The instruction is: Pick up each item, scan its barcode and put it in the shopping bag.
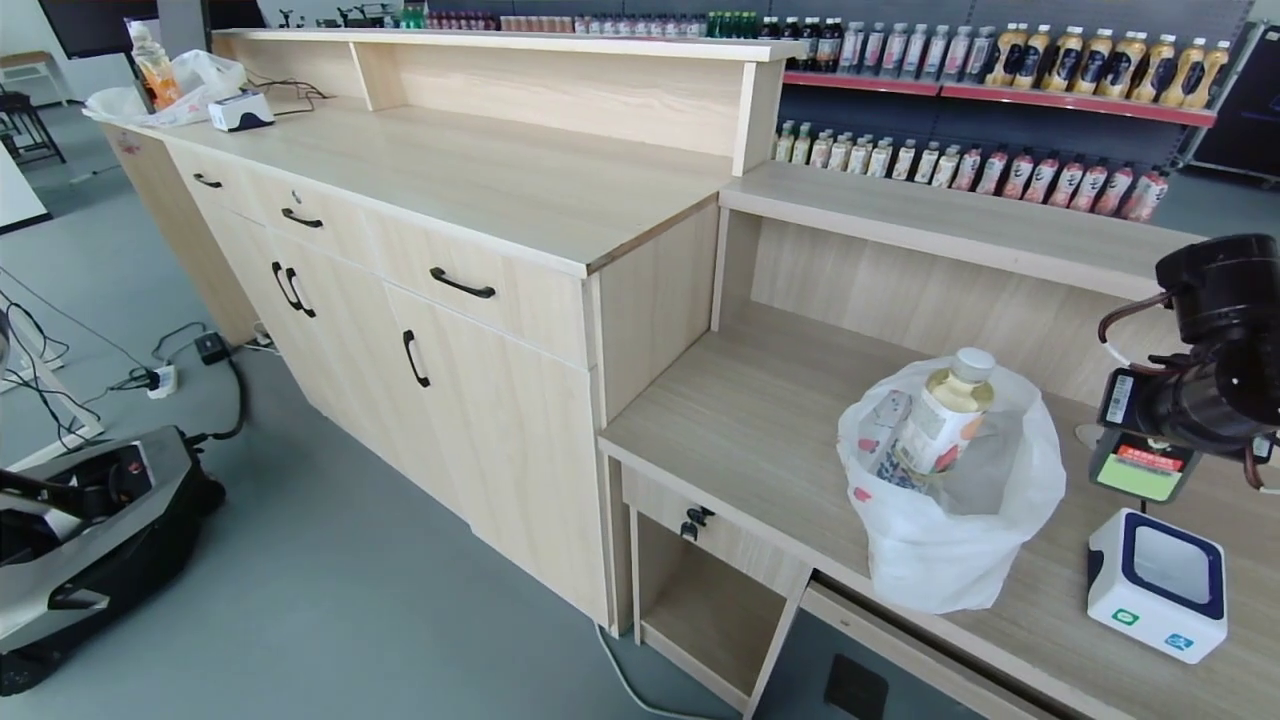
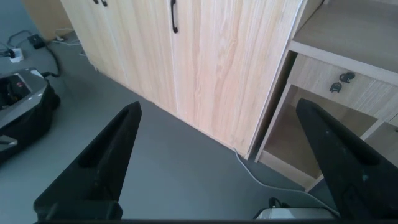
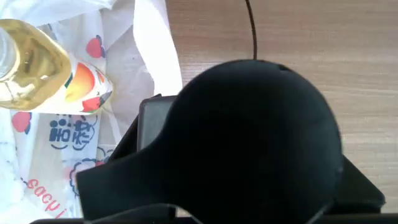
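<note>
**Left pincer (image 2: pixel 219 104) gaping, right one's hold unreadable, bottle in the bag**

Left pincer hangs low beside the tall cabinet (image 2: pixel 217 50). Its two dark fingers (image 2: pixel 102 162) are spread wide with nothing between them, and the grey floor (image 2: pixel 186 149) lies beneath. The right pincer (image 3: pixel 236 180) sits over the low counter (image 1: pixel 760 420), just beside the shopping bag (image 1: pixel 950 545). A dark rounded mass sits right before its wrist camera, so I cannot tell whether it is holding anything.

Near the counter's front edge stands the white barcode scanner (image 1: pixel 1157 580), with a dark window in its slanted face. Just behind it, a dark item (image 1: pixel 1140 470) with a red and green label shows at the right pincer (image 1: pixel 1215 395). To the scanner's left, near it but apart, the white plastic shopping bag stands open-mouthed on the counter. Inside it a bottle (image 1: pixel 940 415) of pale yellow drink with a white cap leans tilted, its neck above the rim. A light-coloured pack (image 1: pixel 882 425) lies against the bottle, too small to make out further.

Farther off, the cabinet with its black handles runs away to the left. At its far end a second white bag (image 1: pixel 195 85) holds an orange-tinted bottle (image 1: pixel 152 68), with a second scanner (image 1: pixel 240 110) just beside it. At the back, shelves (image 1: pixel 1000 90) carry rows of drink bottles.
</note>
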Available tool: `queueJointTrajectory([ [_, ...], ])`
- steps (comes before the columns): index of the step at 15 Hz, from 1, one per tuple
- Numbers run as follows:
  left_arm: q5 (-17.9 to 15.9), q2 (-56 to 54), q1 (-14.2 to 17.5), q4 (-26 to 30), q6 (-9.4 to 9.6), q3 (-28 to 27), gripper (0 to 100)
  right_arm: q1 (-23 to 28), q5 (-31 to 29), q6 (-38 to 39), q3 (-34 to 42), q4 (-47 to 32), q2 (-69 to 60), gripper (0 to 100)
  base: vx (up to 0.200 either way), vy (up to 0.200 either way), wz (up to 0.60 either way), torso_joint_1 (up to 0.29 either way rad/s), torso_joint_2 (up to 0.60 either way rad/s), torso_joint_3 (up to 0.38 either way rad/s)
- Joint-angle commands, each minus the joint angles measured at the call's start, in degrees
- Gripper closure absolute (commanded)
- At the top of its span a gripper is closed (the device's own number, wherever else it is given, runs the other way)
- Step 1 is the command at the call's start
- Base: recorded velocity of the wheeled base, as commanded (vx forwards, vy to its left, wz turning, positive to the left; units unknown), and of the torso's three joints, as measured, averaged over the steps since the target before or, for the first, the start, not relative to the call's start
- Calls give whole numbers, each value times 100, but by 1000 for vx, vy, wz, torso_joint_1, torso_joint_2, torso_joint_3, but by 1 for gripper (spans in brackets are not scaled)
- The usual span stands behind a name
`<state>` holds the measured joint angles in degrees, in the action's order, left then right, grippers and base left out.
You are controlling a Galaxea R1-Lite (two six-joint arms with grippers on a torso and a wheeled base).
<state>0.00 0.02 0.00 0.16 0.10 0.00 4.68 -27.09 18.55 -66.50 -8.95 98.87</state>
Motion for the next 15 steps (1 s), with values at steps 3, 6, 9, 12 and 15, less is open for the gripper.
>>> queueJointTrajectory([
  [3, 0, -2, 0, 2, -1, 0, 0, 86, -42, 518, -109, -661, 45, 100, 0, 0, 0, 0, 0, 0],
  [6, 0, -2, 0, 2, -1, 0, 0, 147, -33, 957, -74, -1250, 115, 100, 0, 0, 0, 0, 0, 0],
  [9, 0, -2, 0, 2, -1, 0, 0, 147, -16, 1063, -74, -1267, 335, 100, 0, 0, 0, 0, 0, 0],
  [12, 0, -2, 0, -7, -1, 0, 0, 209, -25, 1247, -82, -1250, 660, 100, 0, 0, 0, 0, 0, 0],
  [15, 0, -2, 0, 2, -1, 0, 0, 209, -16, 1326, -82, -1232, 950, 100, 0, 0, 0, 0, 0, 0],
])
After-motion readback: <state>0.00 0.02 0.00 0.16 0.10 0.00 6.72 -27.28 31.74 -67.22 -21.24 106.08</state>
